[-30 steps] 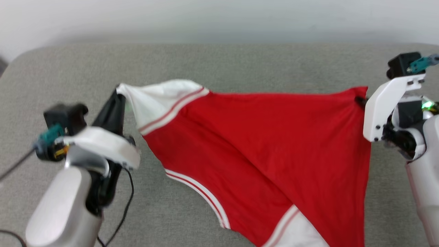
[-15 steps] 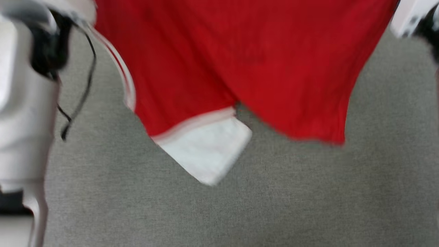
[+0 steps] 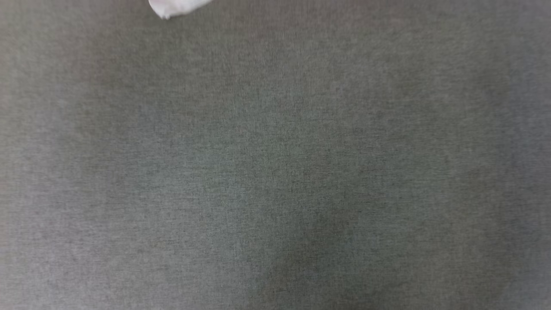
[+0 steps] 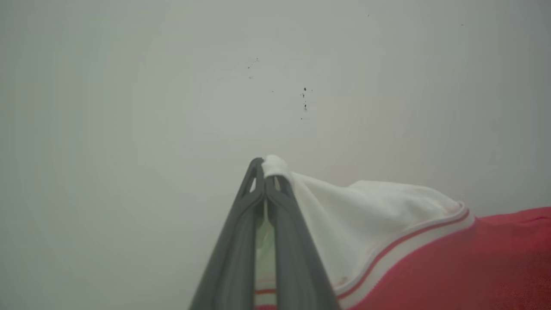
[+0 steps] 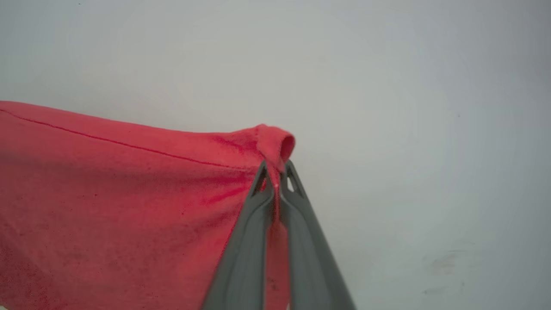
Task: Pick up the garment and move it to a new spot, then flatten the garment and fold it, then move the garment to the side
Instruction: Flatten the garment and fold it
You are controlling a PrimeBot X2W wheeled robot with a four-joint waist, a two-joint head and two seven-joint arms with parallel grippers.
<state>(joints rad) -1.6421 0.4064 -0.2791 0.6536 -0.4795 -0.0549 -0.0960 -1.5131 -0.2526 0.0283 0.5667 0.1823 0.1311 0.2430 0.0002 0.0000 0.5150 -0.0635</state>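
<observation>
Left wrist view: closest to the camera, the two long dark fingers of the left gripper (image 4: 264, 172) rise from the bottom edge and meet at their tips, pinched tight on the garment (image 4: 452, 267). A small knob of white cloth pokes out just past the fingertips. From that pinch the white sleeve (image 4: 366, 211) drapes away to the right and downward. It is edged by red-and-white striped trim (image 4: 409, 245). Past the trim, the bright red body of the shirt runs out through the lower right corner. More of the stripe shows low in the narrow gap between the fingers. Behind everything stands a pale wall (image 4: 129, 86) with a few tiny dark specks (image 4: 304, 97) above the fingertips.

Right wrist view: the right gripper (image 5: 276, 174) comes up from the bottom edge in the same way, its fingers pressed together on a red corner of the shirt. A rolled fold of red cloth curls over just beyond the tips. From there the red fabric spreads leftward, with a stitched edge (image 5: 129, 143) along its top, and covers the lower left. The plain, pale wall lies behind.

Head view: a grey fabric surface (image 3: 275, 172), slightly blurred, lies below the camera. At the top edge, left of centre, hangs a small white corner of cloth (image 3: 176, 6). I cannot tell whether it touches the surface.
</observation>
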